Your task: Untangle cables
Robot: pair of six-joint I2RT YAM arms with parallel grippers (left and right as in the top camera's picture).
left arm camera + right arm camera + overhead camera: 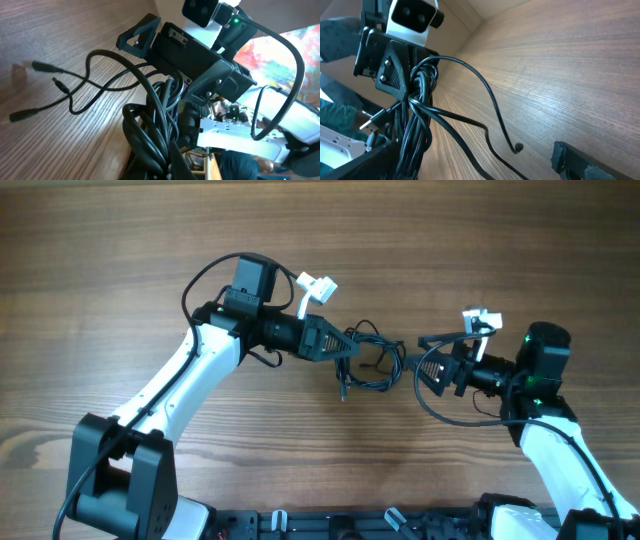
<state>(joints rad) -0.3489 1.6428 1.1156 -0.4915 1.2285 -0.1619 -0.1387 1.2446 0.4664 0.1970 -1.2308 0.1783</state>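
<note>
Wood-grain bench (120, 240) fills the overhead view, with the cables (375, 360) bunched at its middle, strung between the two arms. The left arm (200, 370) reaches in from the lower left. Seen from the right wrist, the left jaws appear closed on the thick part of the bundle (417, 95). The right arm (545, 365) comes in from the lower right. The right jaws stand wide open: one finger (580, 160) sits well apart from the cords, which run down beside the other. Loose ends with plug tips (37, 65) hang above the wood in the left wrist view. A single cord curls away to a small tip (518, 147).
</note>
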